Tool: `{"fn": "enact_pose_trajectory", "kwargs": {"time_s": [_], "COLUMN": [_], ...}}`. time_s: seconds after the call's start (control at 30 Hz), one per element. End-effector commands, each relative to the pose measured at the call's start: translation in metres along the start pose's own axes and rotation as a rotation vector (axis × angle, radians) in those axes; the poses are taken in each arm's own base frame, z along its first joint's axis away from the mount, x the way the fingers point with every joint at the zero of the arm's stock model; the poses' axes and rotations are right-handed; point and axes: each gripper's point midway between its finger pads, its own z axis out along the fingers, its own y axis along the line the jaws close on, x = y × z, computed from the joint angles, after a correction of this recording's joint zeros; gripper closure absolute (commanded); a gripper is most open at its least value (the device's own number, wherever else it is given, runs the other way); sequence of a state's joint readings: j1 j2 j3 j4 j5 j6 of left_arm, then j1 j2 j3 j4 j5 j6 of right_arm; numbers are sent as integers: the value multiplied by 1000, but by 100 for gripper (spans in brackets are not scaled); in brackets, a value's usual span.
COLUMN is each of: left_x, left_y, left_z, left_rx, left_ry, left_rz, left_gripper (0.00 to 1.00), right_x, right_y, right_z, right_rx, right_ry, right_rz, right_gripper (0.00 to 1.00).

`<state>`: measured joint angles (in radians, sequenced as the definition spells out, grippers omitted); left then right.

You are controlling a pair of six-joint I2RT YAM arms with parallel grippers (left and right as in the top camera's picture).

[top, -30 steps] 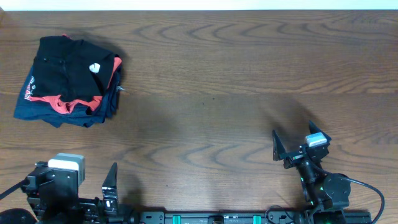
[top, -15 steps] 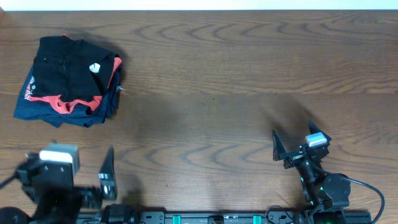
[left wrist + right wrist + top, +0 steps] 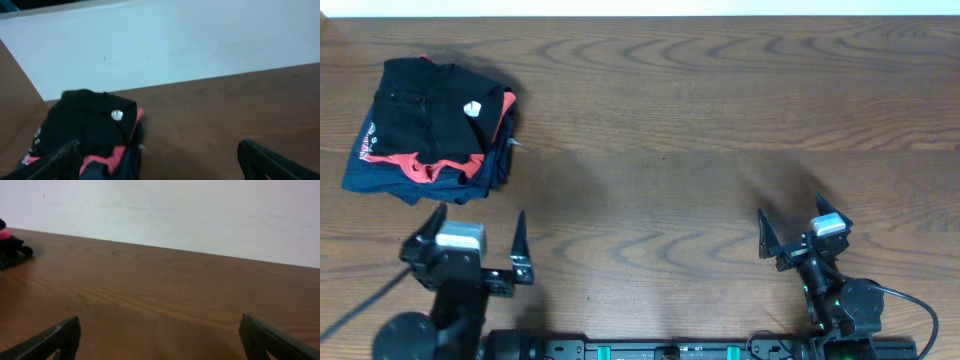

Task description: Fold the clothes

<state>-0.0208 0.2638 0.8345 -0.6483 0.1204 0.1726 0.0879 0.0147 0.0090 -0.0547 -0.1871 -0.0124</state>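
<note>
The black T-shirt [image 3: 435, 105] lies folded on top of a pile at the table's far left, its small round white tag [image 3: 472, 109] facing up. It also shows in the left wrist view [image 3: 85, 125]. Under it lie a red shirt [image 3: 420, 165] and a navy garment [image 3: 380, 178]. My left gripper [image 3: 478, 245] is open and empty, over the table just in front of the pile. My right gripper [image 3: 790, 225] is open and empty at the front right, far from the pile.
The wooden table [image 3: 700, 130] stretches to the right of the pile. A white wall [image 3: 175, 210] stands behind the table's far edge. The pile's edge shows at far left in the right wrist view [image 3: 10, 247].
My left arm has come down a little and moved forward and to the right, toward the pile. The right arm and the pile have not moved.
</note>
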Motion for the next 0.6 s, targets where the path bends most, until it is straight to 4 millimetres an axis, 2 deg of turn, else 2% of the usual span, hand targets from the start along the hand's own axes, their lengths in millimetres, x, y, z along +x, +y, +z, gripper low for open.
{"fn": "enact_pose_trajectory", "kwargs": {"time_s": [0.0,0.2,0.47,0.57], "left_x": [10,31,50,64], "left_y": [-2,-4,-4,-5], "left_z": [-7,-12,7,17], "left_rx": [-6,-13,-12,-11], "left_ry": [-61,-120,-95,-67], "left_rz": [1,5,4,2], "left_gripper": [2,2,2,2], "right_x": [0,0,0,0], "right_y": [-1,-1,-1,-1], "right_z": [0,0,0,0], "right_rx": [2,2,2,2], "right_ry": [-4,-4,-4,-4], "right_rz": [-12,-12,-12,-12], "right_gripper": [1,1,1,1]}}
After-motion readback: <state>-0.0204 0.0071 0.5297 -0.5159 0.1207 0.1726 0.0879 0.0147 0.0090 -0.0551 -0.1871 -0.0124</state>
